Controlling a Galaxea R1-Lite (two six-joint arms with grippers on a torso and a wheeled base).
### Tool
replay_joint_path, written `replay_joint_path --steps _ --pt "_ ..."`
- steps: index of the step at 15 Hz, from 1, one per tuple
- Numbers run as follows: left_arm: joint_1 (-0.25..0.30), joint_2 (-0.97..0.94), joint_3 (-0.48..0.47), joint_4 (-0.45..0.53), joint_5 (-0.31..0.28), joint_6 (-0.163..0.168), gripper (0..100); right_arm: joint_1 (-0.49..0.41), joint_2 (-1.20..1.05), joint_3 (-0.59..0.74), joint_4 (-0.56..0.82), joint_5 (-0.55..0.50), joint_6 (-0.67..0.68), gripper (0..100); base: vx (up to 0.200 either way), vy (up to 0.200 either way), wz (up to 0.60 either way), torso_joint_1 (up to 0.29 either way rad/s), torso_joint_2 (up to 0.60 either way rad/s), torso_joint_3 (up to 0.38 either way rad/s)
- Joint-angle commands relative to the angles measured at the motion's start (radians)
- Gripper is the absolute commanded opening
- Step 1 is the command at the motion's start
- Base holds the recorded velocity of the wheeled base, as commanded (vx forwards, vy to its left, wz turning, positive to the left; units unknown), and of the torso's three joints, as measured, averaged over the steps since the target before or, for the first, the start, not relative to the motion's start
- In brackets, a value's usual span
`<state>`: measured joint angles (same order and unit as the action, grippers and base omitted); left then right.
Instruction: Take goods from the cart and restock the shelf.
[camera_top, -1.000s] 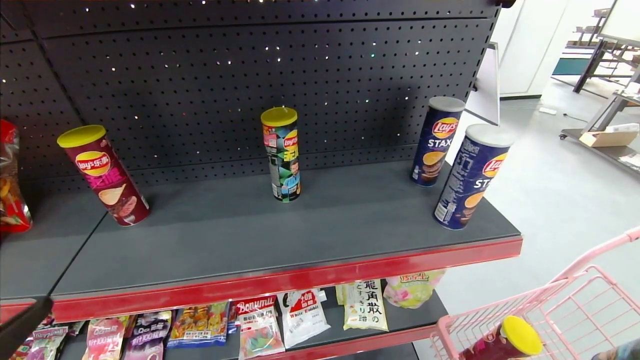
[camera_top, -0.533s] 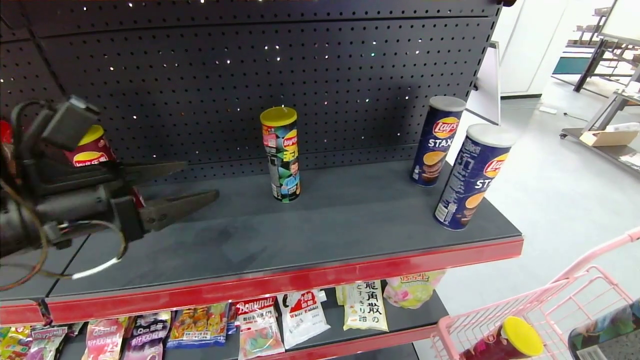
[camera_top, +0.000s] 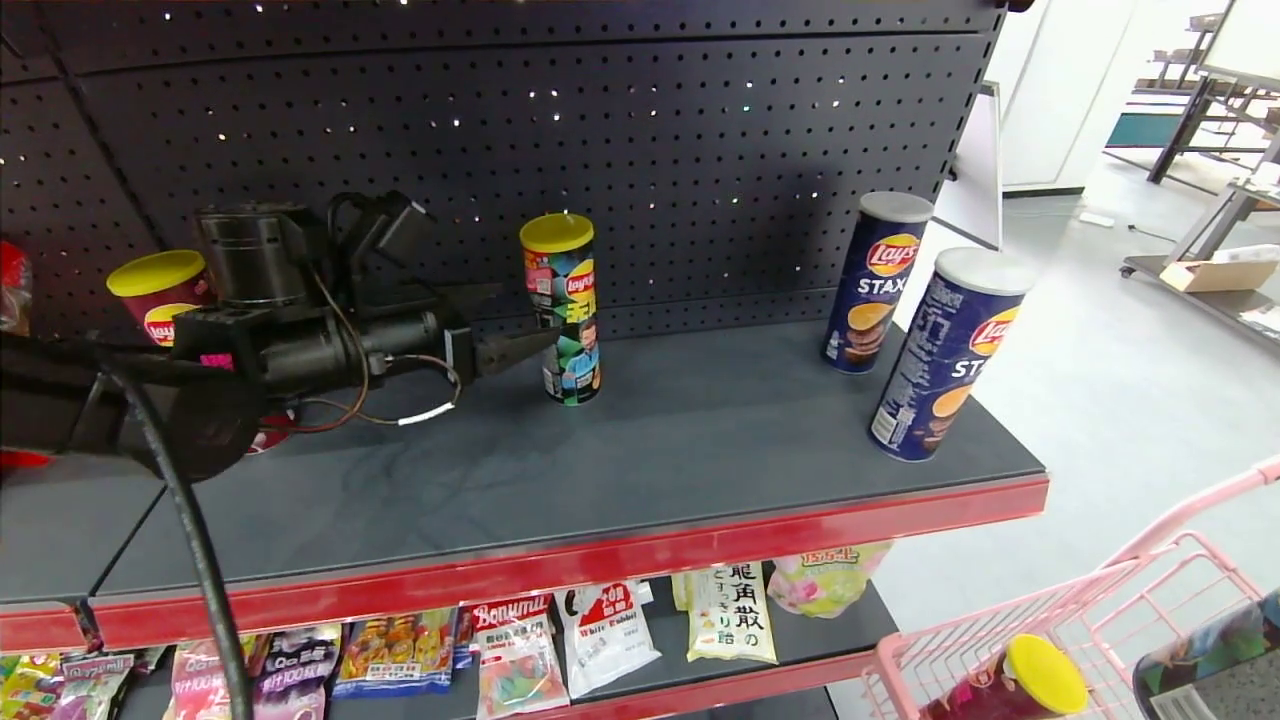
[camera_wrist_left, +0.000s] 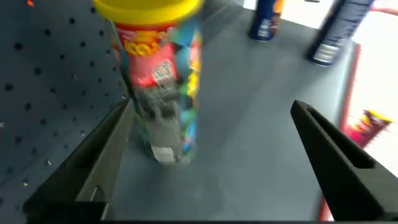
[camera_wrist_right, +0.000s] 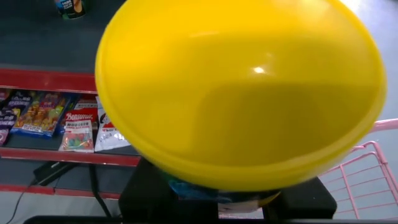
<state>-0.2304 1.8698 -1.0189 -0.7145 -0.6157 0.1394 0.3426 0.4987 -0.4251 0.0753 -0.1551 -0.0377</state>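
- Left gripper (camera_top: 528, 318), spread wide, has swept rightward along the shelf (camera_top: 700, 440) to flank the multicoloured can (camera_top: 565, 310).
- Right gripper (camera_wrist_right: 239, 186) clenches a yellow-lidded can (camera_wrist_right: 242, 87), probably shelved next.

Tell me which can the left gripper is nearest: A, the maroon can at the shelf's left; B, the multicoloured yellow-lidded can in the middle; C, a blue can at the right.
B: the left gripper, fingers open, sits right beside the multicoloured can in the middle of the shelf.
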Motion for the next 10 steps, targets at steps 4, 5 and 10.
replay_joint_path --steps 4,5,10 --pt "-0.030 0.118 -0.133 -0.003 0.097 0.000 100 0.000 0.001 -0.014 0.000 0.000 -0.001 0 0.000 0.000 0.00 0.000 0.00 0.000" --pt "-0.036 0.118 -0.135 -0.005 0.105 0.000 100 0.000 0.001 -0.014 0.000 0.000 -0.001 0 0.000 0.000 0.00 0.000 0.00 0.000" --pt "-0.061 0.161 -0.191 -0.040 0.154 -0.011 100 -0.008 0.003 -0.018 0.003 0.000 -0.001 0 0.000 0.000 0.00 0.000 0.00 0.000"
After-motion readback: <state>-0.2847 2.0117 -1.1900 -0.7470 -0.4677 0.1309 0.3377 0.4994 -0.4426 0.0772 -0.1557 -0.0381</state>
